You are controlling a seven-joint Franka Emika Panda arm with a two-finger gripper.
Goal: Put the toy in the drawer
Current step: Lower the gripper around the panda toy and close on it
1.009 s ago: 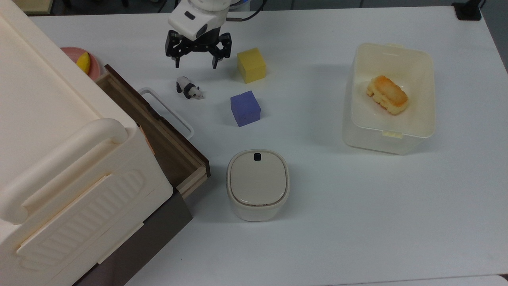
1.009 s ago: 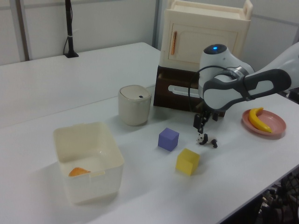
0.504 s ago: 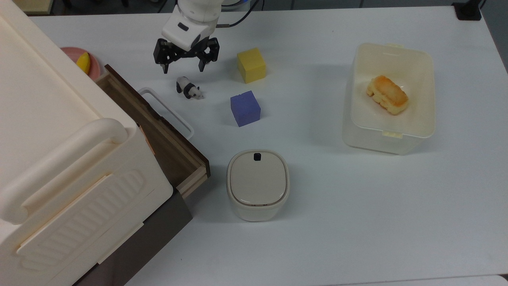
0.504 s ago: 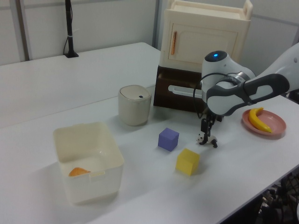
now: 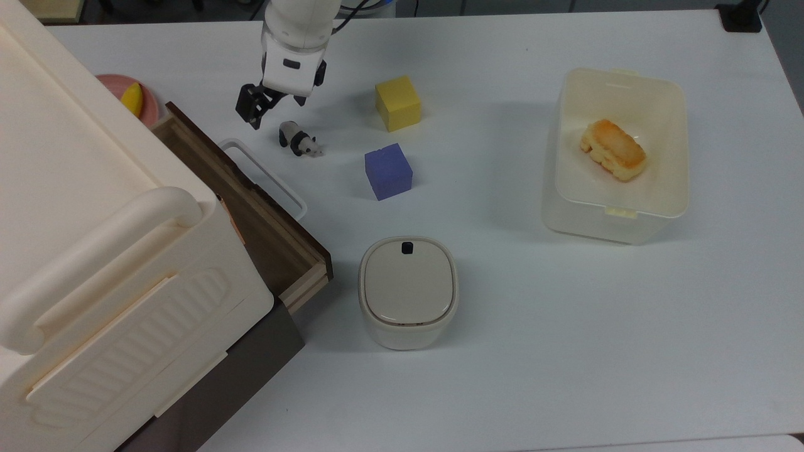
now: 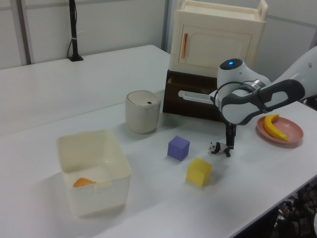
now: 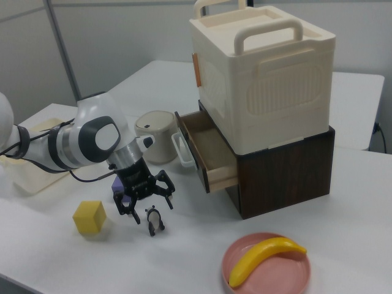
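Observation:
The toy, a tiny black-and-white panda [image 5: 300,139], stands on the white table just off the drawer's white loop handle [image 5: 267,172]. The dark-brown drawer [image 5: 245,207] is pulled out of the unit under the cream cabinet [image 5: 94,238]. My gripper [image 5: 276,107] hovers low, just beyond the panda in the top view. In the right view the gripper [image 7: 147,204] is open, its black fingers spread just above and behind the panda [image 7: 154,220] without touching it. From the left view, the gripper [image 6: 230,144] is close beside the panda [image 6: 216,147].
A yellow cube [image 5: 397,102] and a purple-blue cube [image 5: 388,171] sit to the top view's right of the panda. A rounded lidded bin [image 5: 407,292] stands near the drawer's corner. A cream tub [image 5: 672,157] holds an orange food item. A pink plate with a banana [image 7: 266,263] lies beside the cabinet.
The gripper has moved toward the top view's left, turned about its wrist and come lower, ending close to the panda. The panda and the drawer have not moved.

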